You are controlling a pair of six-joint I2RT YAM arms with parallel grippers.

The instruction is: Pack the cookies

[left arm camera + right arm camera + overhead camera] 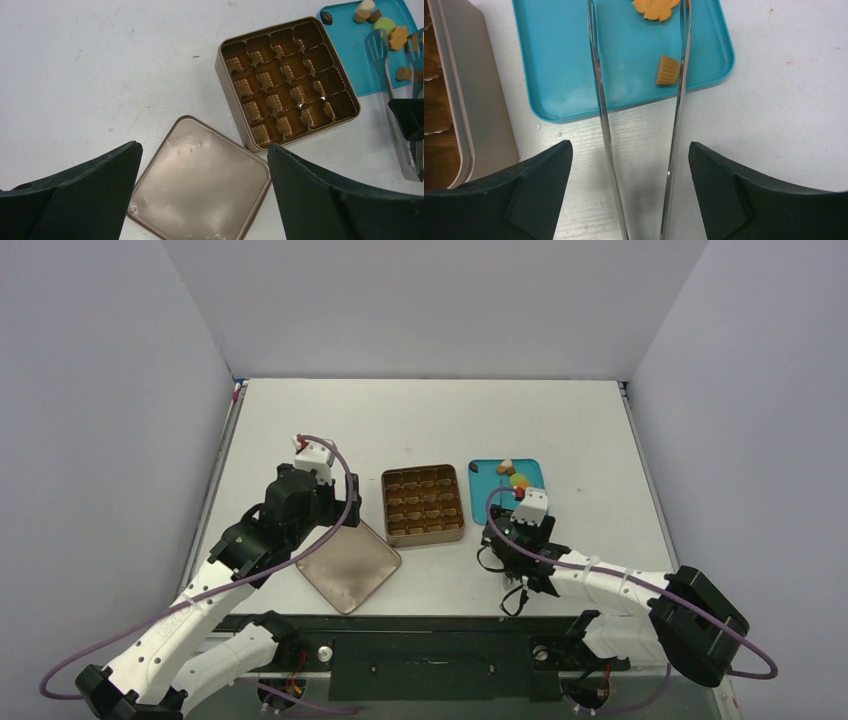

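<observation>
The cookies (513, 475) lie on a teal tray (485, 472) right of the open tin (424, 505), whose compartments hold only gold liners. In the right wrist view a tan cookie (667, 69) and an orange one (655, 7) show on the tray (564, 60). My right gripper (630, 147) is open, and the metal tweezers (599, 100) lie between its fingers without touching them; their tips reach over the tray with the tan cookie between them. My left gripper (203, 146) is open and empty above the tin's lid (200, 180).
The lid (349, 565) lies flat, left of and nearer than the tin. In the left wrist view the tin (287, 82), the tray (350, 60), several cookies (385, 24) and the tweezers (395, 105) show. White walls close in the table.
</observation>
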